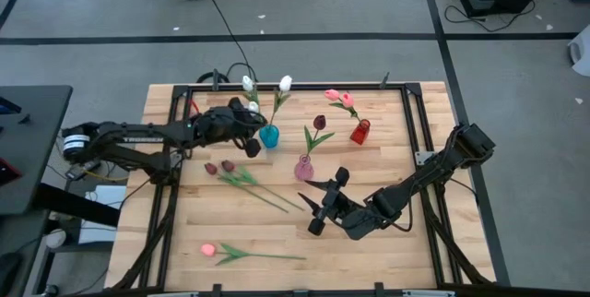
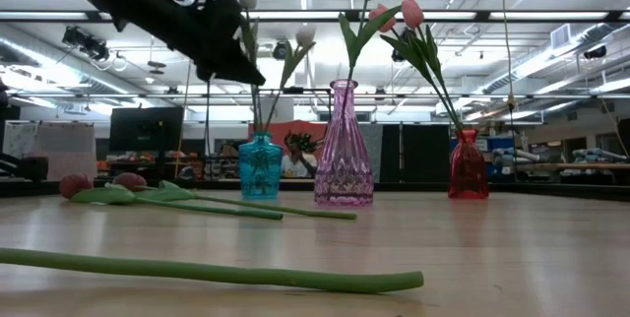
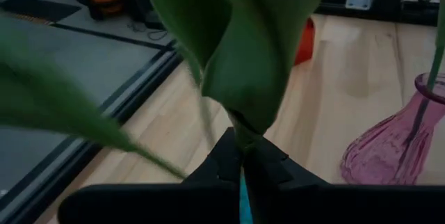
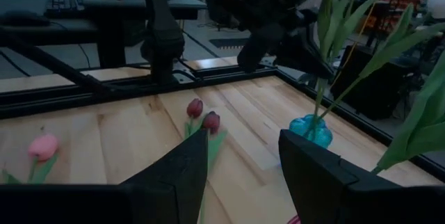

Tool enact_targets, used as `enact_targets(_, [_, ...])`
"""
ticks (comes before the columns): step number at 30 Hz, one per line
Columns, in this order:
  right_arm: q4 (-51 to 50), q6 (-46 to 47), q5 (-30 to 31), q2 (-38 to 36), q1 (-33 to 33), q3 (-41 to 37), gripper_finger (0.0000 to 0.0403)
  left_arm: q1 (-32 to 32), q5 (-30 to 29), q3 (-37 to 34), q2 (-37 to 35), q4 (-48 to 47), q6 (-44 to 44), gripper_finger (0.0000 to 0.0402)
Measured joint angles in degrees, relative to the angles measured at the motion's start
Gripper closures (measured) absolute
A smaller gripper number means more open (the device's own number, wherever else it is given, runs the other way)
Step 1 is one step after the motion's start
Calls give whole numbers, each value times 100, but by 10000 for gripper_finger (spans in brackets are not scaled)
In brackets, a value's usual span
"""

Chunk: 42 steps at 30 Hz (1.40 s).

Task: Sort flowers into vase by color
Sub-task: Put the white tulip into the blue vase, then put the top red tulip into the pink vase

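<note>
The wooden table (image 1: 387,251) holds three small vases in a row, one for each flower color. Going from big to small, the arms come first. The left arm reaches in over the blue vase (image 1: 268,136). The left gripper (image 1: 250,129) is squeezed shut on the stem of a white flower (image 1: 248,83), right above that vase. It holds the stem partway up, probably so the end can slide into the narrow neck. Another white flower (image 1: 286,83) already stands in the blue vase, so white seems to go there.

The right arm waits over the near right part of the table. The right gripper (image 1: 321,207) has its fingers about half open and holds nothing. It faces the loose flowers, maybe ready to pick one.

The pink vase (image 1: 303,169) holds one dark red flower (image 1: 319,123). The red vase (image 1: 359,132) holds pink flowers (image 1: 337,97).

Still lying flat on the table are two dark red flowers (image 1: 218,167) and one pink flower (image 1: 208,251). They are not sorted yet.
</note>
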Motion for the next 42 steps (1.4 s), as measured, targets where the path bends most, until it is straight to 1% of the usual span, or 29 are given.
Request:
enact_targets(3, [-24,120,-2,0,-2,0,215,12,66,0,147,125,5,388])
enact_targets(5, [-83,219,-6,0,-2,0,215,9,64,0,155,104,2,374])
enact_targets(7, [-142,294,-17,0,-2,0,215,10,65,0,102,57,-21,350])
enact_targets(13, [-143,375,-50,0,-11,0,215,9,45,-2,-197,54,-32,253])
enact_targets(15, [-161,433,-207,5,-29,0,215,9,43,-2,-326,-33,-36,228])
enact_targets(17, [-310,608,-481,18,-77,0,215,9,41,-2,-525,-255,-38,212])
enact_targets(21, [-651,1182,-909,197,-232,2,215,9,29,-7,-1000,-1026,-19,204])
enact_targets(25, [-553,1340,-1251,630,-399,0,215,5,-61,-4,-1563,-1692,-54,205])
enact_targets(32, [-327,1782,-2186,1309,-686,0,215,-114,-14,-4,-2410,-2574,-350,205])
enact_targets(37, [-344,2018,-2520,1693,-721,0,215,-427,193,-4,-2919,-2683,-622,205])
enact_targets(42, [-326,2043,-2712,2034,-715,0,215,-870,282,-189,-3108,-2312,-794,205])
